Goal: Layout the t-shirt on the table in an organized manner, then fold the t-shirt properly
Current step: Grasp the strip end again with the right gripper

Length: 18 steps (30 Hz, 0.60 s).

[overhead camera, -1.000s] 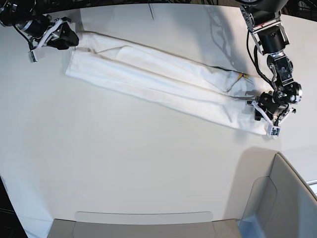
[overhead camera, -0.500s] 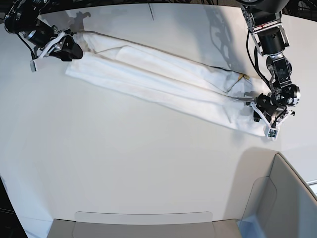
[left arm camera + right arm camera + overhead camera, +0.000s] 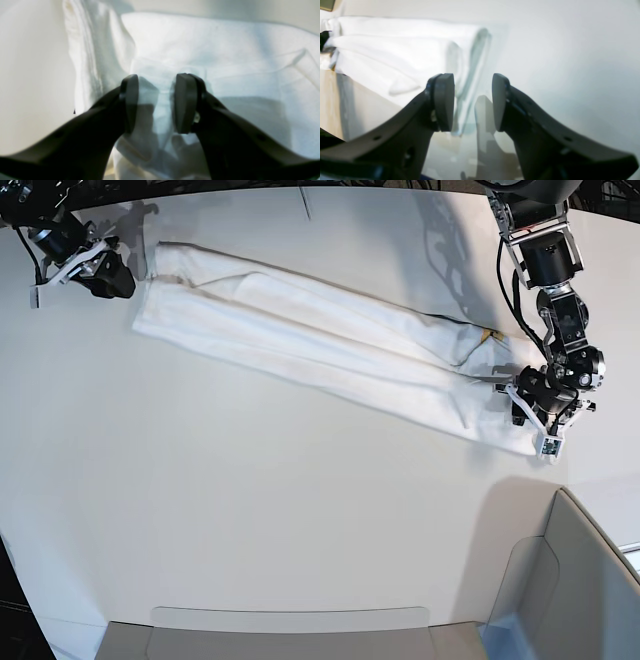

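Note:
The t-shirt (image 3: 320,345) lies on the table (image 3: 250,510) as a long white strip folded lengthwise, running from the far left down to the right. A speck of orange print (image 3: 488,334) peeks out near its right end. My left gripper (image 3: 520,402) sits over that right end. In the left wrist view it (image 3: 157,100) is open, with the shirt's cloth (image 3: 225,50) lying under and between the fingers. My right gripper (image 3: 118,283) hovers just left of the strip's left end. Its jaws (image 3: 472,102) are open and empty, and the shirt's edge (image 3: 395,50) lies ahead.
A grey-white bin (image 3: 580,580) stands at the near right corner, close to my left arm. A flat grey panel (image 3: 290,630) lies along the front edge. The table's curved far edge (image 3: 300,190) runs just beyond the shirt.
My right gripper has drawn back to the left, off the shirt's left end, which now lies flat and free. My left gripper has hardly moved.

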### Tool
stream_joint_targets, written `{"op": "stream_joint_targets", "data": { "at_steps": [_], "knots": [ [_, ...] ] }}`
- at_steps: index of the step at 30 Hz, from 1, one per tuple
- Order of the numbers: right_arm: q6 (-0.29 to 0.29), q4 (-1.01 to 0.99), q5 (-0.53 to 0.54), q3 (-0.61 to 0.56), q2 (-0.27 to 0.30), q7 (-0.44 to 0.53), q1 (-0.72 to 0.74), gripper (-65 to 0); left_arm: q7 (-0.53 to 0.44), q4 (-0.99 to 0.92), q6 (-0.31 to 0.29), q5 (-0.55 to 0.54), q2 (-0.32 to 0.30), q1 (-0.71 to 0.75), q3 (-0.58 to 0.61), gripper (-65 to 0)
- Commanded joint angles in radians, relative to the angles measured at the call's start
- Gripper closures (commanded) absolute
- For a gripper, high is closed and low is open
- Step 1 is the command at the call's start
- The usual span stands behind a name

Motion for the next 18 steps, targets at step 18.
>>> {"op": "stream_joint_targets", "data": {
  "at_steps": [18],
  "knots": [
    [0.012, 0.002, -0.176, -0.098, -0.067, 0.010, 0.072, -25.4, 0.187, -0.037, -0.043, 0.085, 0.026, 0.048, 0.017, -24.6]
  ]
}}
